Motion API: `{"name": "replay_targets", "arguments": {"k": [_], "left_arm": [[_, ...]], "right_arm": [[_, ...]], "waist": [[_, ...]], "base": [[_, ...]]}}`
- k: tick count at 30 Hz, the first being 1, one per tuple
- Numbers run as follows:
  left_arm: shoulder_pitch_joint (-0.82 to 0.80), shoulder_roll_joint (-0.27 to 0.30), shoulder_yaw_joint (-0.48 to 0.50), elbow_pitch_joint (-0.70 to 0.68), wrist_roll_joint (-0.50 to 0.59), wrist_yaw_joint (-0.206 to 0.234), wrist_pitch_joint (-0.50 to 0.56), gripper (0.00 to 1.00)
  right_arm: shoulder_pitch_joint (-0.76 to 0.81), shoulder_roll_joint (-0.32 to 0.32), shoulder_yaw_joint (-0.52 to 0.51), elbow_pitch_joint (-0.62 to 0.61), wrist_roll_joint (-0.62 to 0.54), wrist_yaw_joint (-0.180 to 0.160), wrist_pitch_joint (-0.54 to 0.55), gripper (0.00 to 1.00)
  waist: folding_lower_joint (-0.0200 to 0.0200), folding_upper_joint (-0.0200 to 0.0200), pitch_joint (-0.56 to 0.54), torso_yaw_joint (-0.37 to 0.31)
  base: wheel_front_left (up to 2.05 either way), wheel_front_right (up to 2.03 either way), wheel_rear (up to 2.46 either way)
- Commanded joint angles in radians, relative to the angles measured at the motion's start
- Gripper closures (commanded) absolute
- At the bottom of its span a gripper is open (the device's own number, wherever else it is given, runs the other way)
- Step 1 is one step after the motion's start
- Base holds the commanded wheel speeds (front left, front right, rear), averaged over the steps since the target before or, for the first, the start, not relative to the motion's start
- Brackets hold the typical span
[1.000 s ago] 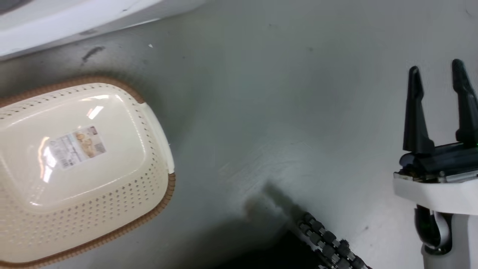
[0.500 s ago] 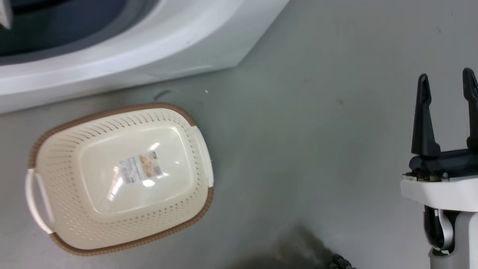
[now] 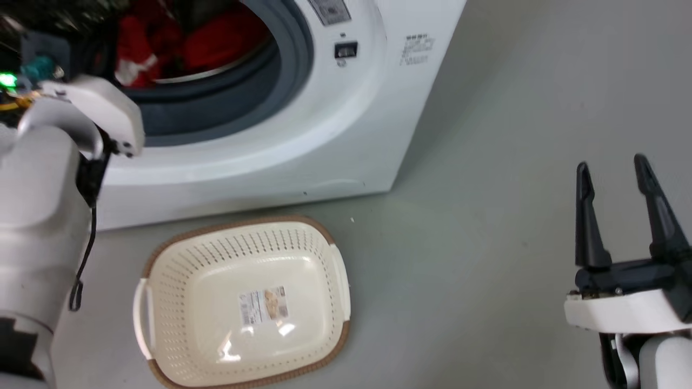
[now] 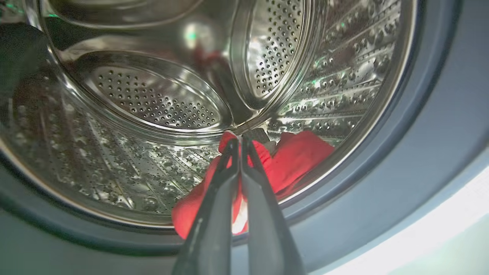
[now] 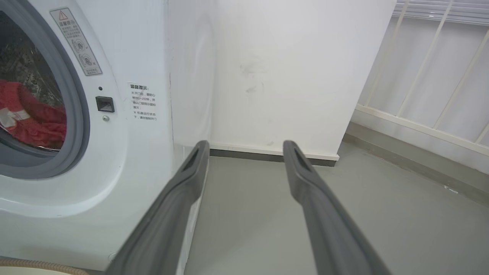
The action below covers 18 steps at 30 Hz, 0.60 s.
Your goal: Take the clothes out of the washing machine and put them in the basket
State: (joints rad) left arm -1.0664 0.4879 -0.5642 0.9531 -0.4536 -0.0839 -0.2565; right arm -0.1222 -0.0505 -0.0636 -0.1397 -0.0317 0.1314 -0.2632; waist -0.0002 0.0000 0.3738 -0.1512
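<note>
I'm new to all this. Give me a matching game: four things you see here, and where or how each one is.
1 clothes
2 basket
3 left pincer
4 right pincer

A open, above the floor
B red, inside the washing machine
C empty, on the floor
D shut, pointing into the drum

Pairs: 1-B, 2-C, 3-D, 4-A

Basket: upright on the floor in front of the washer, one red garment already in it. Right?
Not quite. The basket does sit upright on the floor in front of the washer, but there is no garment in it: the head view shows its bare bottom with a sticker. The red clothes are in the drum.
</note>
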Motion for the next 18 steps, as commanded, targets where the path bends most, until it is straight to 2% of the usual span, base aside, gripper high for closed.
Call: {"name": "replay_targets", "arguments": {"k": [1, 9, 18], "left_arm": [[0.054, -0.004, 0.016, -0.055, -0.011, 0.02, -0.008, 1.0], [0.323, 0.031, 0.104, -0.454, -0.016, 0.131, -0.01, 1.0], [0.57, 0.092, 0.138, -0.878, -0.012, 0.254, 0.025, 1.0]], "right_arm": [[0.027, 0.0, -0.001, 0.006, -0.005, -0.001, -0.002, 0.0], [0.085, 0.0, -0.005, 0.023, -0.016, -0.001, -0.002, 0.0], [0.112, 0.001, 0.0, 0.026, -0.011, -0.001, -0.002, 0.0]], "waist": [[0.0002, 0.0, -0.096, 0.043], [0.0002, 0.0, -0.216, 0.072], [0.0002, 0.0, -0.265, 0.103]], "base": [[0.0, 0.0, 0.0], [0.0, 0.0, 0.0], [0.0, 0.0, 0.0]]}}
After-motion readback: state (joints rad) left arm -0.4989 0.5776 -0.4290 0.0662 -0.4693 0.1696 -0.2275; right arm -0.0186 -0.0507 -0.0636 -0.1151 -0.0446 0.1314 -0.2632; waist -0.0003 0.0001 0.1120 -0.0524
